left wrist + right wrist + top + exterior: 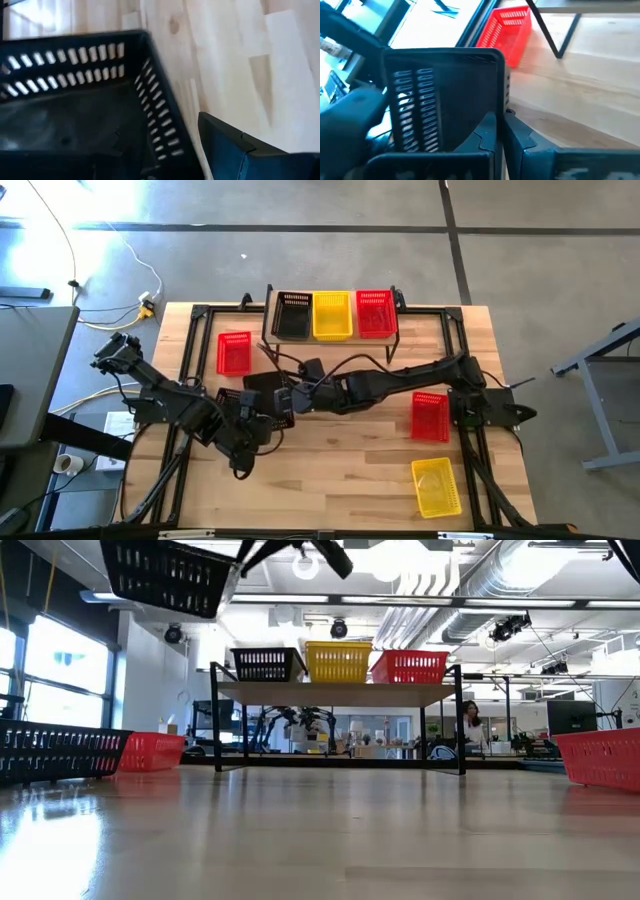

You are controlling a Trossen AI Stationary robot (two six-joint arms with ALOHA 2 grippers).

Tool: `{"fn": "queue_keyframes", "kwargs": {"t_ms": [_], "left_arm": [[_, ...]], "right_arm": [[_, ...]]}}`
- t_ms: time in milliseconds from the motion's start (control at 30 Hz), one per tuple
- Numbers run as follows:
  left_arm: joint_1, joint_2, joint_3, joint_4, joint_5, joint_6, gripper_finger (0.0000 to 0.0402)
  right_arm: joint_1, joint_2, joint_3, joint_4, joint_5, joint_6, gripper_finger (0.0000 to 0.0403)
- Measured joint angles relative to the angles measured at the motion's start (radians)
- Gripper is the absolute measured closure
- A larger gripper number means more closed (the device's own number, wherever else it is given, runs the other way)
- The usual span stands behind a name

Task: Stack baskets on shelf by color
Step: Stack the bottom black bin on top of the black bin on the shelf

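Note:
On the shelf [332, 340] stand a black basket [293, 315], a yellow one [333, 315] and a red one [375, 313]. My right gripper [505, 137] is shut on a second black basket [170, 575], held high over the table's middle. A third black basket [55, 750] rests on its bottom on the table, under my left gripper [247, 438]. That gripper is open. One of its fingers [235, 147] stands outside the basket's slotted wall [162, 125]; the other finger is hidden. Loose on the table lie two red baskets [235, 352] [430, 417] and a yellow one [437, 487]. My right gripper pinches one wall of the black basket, near a corner [495, 117], between its two fingers. The fingers come slanting down from the table's right side. The basket is lifted clear of the table and hangs slightly tilted, its open side up.
The shelf's black legs [215, 720] [461, 720] stand at the table's far edge. Both arms crowd the table's middle [340, 390]. Bare wood lies along the near edge [330, 480]. A person [468, 725] sits in the room beyond.

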Motion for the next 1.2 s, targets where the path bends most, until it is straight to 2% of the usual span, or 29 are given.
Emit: {"fn": "queue_keyframes", "kwargs": {"t_ms": [200, 500, 667, 867, 1033, 1200], "left_arm": [[0.016, 0.000, 0.000, -0.016, -0.023, -0.007, 0.0254], [0.013, 0.000, 0.000, -0.015, -0.057, 0.025, 0.0389], [0.013, 0.000, 0.000, -0.015, -0.063, 0.034, 0.0385], [0.012, 0.000, 0.000, -0.015, -0.084, 0.051, 0.0396], [0.013, 0.000, 0.000, -0.015, -0.101, 0.069, 0.0398], [0.021, -0.001, 0.000, -0.015, -0.125, 0.078, 0.0399]], "right_arm": [[0.006, -0.001, 0.055, -0.044, 0.015, -0.034, 0.0402], [0.006, -0.001, 0.067, -0.072, 0.016, -0.076, 0.0402], [0.005, -0.001, 0.066, -0.070, 0.019, -0.124, 0.0391], [0.005, 0.000, 0.066, -0.085, 0.023, -0.153, 0.0334], [0.004, -0.029, 0.066, -0.179, 0.050, -0.159, 0.0293], [0.004, -0.095, 0.066, -0.261, 0.085, -0.180, 0.0285]]}}
